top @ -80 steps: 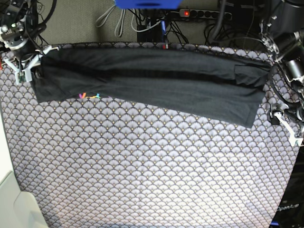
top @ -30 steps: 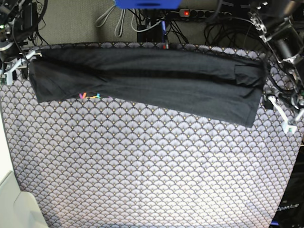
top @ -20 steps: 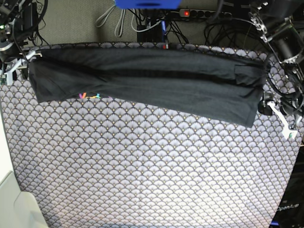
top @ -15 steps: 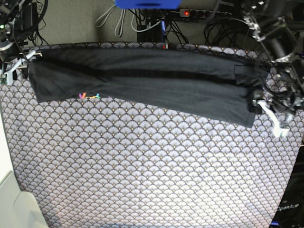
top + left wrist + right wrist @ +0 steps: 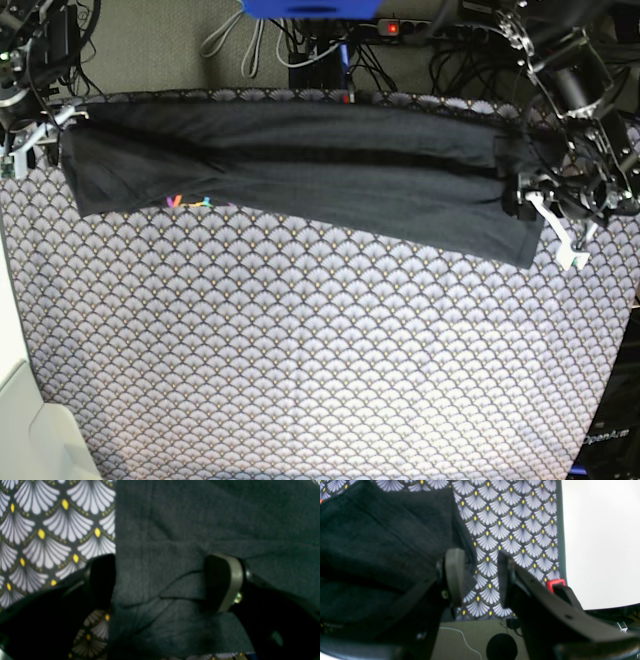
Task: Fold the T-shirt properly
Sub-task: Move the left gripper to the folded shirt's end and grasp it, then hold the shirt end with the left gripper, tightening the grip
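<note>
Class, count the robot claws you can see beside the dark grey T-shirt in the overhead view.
2: the left claw at the dark charcoal-grey T-shirt's right end, the right claw at its left end.

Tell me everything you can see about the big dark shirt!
The large charcoal-grey soft-fabric T-shirt lies folded into a long band across the far part of the scallop-patterned tablecloth, slanting nearer at the base view's right. A small rainbow-striped mark peeks out at its near edge. Seams and wrinkles show. The open left pincer straddles one end's edge; the right pincer sits beside the other end, one finger against the cloth.
</note>
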`<state>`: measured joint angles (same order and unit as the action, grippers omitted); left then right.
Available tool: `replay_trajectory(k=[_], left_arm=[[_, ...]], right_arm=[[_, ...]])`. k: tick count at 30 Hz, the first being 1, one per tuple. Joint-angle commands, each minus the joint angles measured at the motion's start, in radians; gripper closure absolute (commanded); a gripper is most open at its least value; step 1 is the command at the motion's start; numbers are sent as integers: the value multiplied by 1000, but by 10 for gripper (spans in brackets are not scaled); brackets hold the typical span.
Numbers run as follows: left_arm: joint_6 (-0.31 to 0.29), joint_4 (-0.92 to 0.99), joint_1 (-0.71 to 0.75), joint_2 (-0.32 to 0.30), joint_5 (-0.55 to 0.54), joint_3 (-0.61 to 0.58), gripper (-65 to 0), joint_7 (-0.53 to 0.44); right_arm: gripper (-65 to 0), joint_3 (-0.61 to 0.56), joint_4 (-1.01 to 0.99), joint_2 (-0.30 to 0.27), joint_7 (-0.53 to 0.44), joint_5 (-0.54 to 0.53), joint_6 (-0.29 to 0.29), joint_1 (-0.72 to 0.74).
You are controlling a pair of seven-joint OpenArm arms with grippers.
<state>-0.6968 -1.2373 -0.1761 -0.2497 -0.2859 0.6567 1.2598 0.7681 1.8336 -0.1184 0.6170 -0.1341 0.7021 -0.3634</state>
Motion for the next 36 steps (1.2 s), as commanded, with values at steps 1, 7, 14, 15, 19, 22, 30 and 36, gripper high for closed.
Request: replay_trajectory(k=[1,7,14,15,19,22,30,36], left_arm=[[-1,-2,-12,-13,-5,1,-547,2],[-1,43,-12,-13,57,1,-547,-7],[-1,121,-18,-15,81,-21,-547,-33],[-1,133,-18,-17,81,-36,-547,-33],[-1,147,-13,-20,80,-81,-547,-33],[-1,147,-10,-20,83,-79,-547,-25],[-1,146,13,-55,89,-82,-543,7],[-1,135,39,-81,89,-84,-543,48]], right_arm=[[-229,-3,15,-14,-24,-8,-4,0],[-229,-15,15,-14,-24,-8,-4,-3],[-229,-15,15,-14,-24,-8,-4,0],[-229,-15,15,-14,-24,-8,-4,2],[-229,-15,15,-14,-24,-8,-4,2],[-229,-15,15,-14,-24,-8,-4,2],[-229,-15,15,-14,-24,-8,-4,5],[-229,-15,15,-14,-24,-8,-4,5]])
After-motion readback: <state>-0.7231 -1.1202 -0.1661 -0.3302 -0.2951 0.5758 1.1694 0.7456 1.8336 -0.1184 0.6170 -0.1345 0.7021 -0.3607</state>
